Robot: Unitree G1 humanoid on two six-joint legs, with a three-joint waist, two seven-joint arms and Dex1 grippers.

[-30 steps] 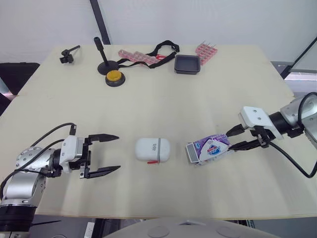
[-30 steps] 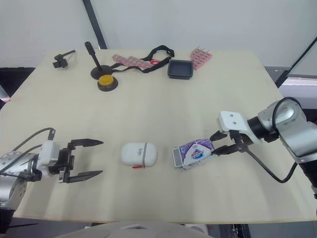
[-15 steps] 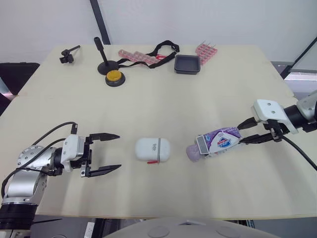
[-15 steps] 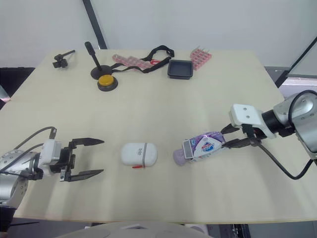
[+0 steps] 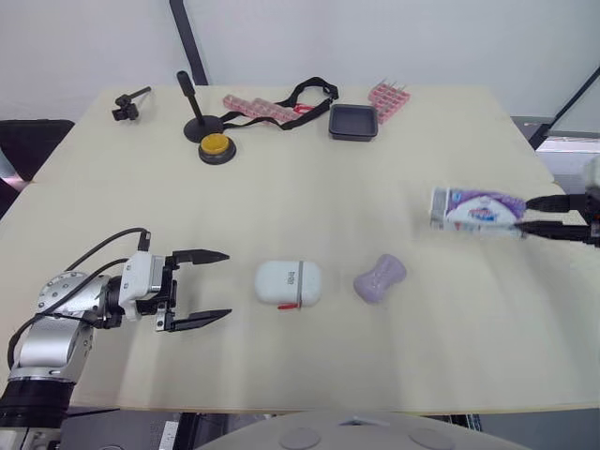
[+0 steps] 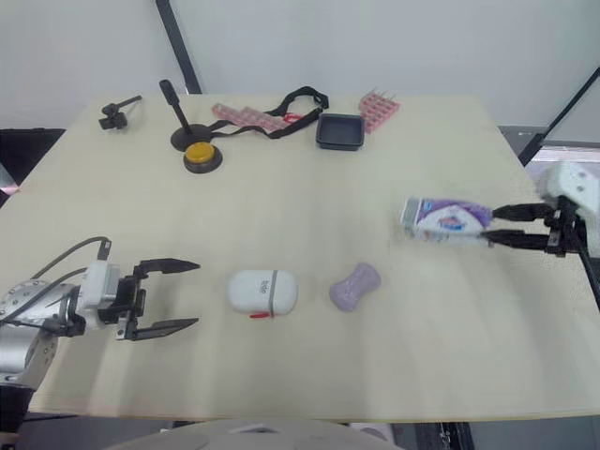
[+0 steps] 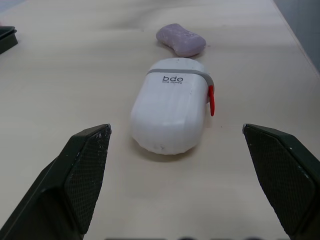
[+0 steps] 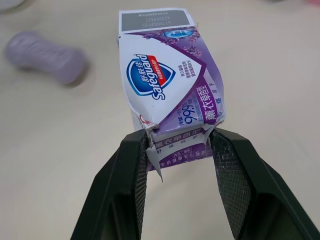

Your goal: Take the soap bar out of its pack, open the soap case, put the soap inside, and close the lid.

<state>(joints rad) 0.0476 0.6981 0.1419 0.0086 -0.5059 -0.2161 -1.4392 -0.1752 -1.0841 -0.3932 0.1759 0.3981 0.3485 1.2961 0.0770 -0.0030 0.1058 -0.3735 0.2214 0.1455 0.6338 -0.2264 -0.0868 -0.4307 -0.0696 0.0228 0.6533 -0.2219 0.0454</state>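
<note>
Well — waisted lilac soap bar (image 5: 380, 278), torn pack (image 5: 476, 209)

A lilac, waisted soap bar (image 5: 380, 278) lies bare on the desk (image 5: 309, 187), just beside the white soap case (image 5: 289, 283). The case lies flat with its lid closed, a grey band around it, "bdo" lettering on top and a red tab at one side. Well apart from both, the torn purple-and-white Safeguard pack (image 5: 476, 208) is pinched at its ripped end by the right tool (image 5: 525, 214).
</note>
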